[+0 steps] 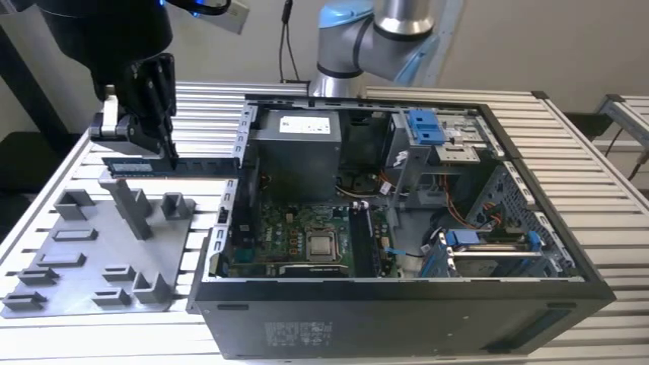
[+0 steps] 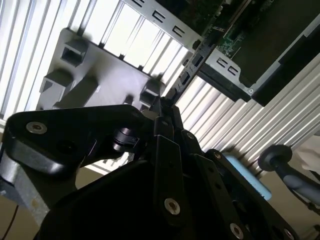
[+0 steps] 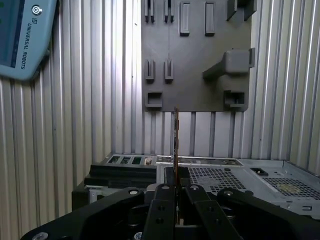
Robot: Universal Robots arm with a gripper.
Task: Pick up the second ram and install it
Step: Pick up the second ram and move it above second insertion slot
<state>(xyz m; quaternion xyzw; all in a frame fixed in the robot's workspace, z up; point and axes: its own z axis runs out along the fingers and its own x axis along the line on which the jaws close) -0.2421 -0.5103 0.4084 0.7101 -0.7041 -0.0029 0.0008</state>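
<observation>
Second ram (image 1: 203, 166) hung level in the air over the slatted table (image 1: 598, 152); the open computer case (image 1: 406, 323) stood just beside its end, toward the exterior view's right; the grey fixture (image 1: 91, 251) lay below it; the gripper (image 1: 166, 157) had its fingers pinched tight on the stick near its middle (edge-on in the first wrist view).

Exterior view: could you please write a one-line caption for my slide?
The gripper holds the second ram level in the air near the grey fixture, beside the open computer case.
</observation>
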